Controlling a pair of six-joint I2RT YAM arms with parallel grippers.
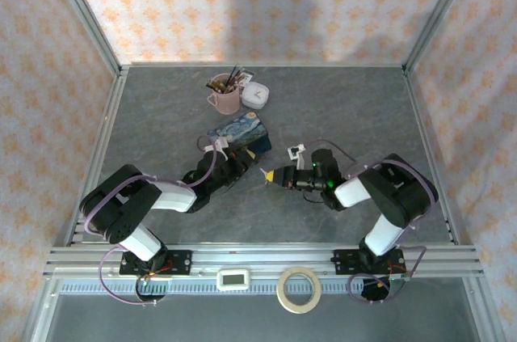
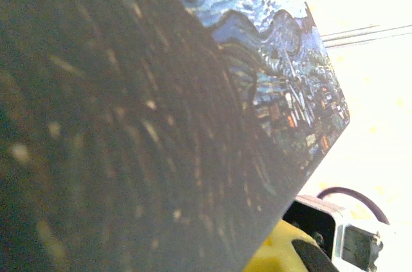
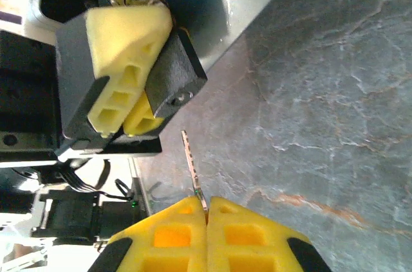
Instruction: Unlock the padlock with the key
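Observation:
In the right wrist view my right gripper (image 3: pixel 206 211) is shut on the key (image 3: pixel 192 168). The thin toothed blade sticks up from the yellow fingertips (image 3: pixel 177 233). Just above its tip hangs the padlock (image 3: pixel 175 74), a dark block pressed between the pale pads of my left gripper (image 3: pixel 149 60). Silver shackle ends poke out at the top. A short gap separates the blade tip from the padlock's underside. From above, my left gripper (image 1: pixel 238 162) and right gripper (image 1: pixel 271 174) face each other mid-table. In the left wrist view, a yellow finger (image 2: pixel 277 253) shows at the bottom right.
The blue Starry Night tin (image 1: pixel 240 133) sits right behind my left gripper, and its lid (image 2: pixel 270 72) is close to the left wrist camera. A pink mug of brushes (image 1: pixel 224 98) and a small white box (image 1: pixel 256 95) stand further back. A tape roll (image 1: pixel 299 289) lies on the front rail.

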